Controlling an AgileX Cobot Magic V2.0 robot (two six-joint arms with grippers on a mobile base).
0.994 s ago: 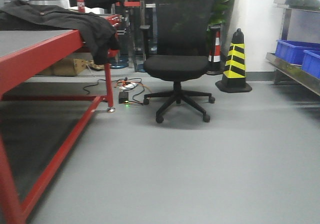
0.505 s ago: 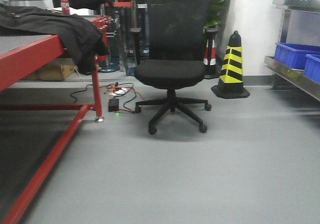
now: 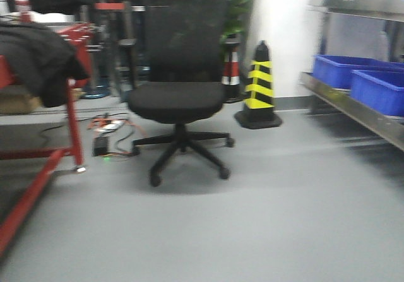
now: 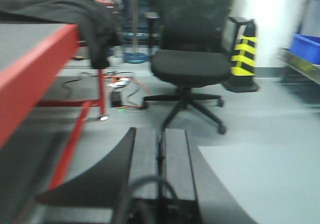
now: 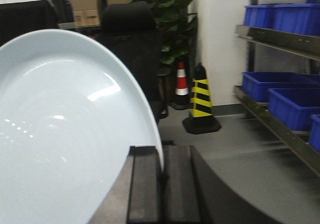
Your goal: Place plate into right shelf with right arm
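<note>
- The grey floor is wide and bare between the robot and the right side of the room. There looks to be lots of room to roll and swing.
- The metal shelf runs along the right wall. It lies to the right of the right jaws and a little ahead, not yet near.
- The red bench is on the left with a dark coat on it. It is on the far side from where the plate must go, so I think it will not get in the way.
- The black chair stands in the middle, well apart from the shelf.
- Blue bins sit in a row on the shelf boards. I cannot see a bare spot for the plate from here.
- A striped cone stands by the wall, near the shelf's far end.
- The pale plate is in the right jaws, held by its rim. Its big round face goes up and out to the left of them, away from the shelf. Being round, it has no long side.
- The right jaws are clamped on the plate's edge, and that arm is on the shelf's side. I think the plate must turn right and go in flat, clear of the board edge.
- The left jaws are pressed together and hold nothing.
</note>
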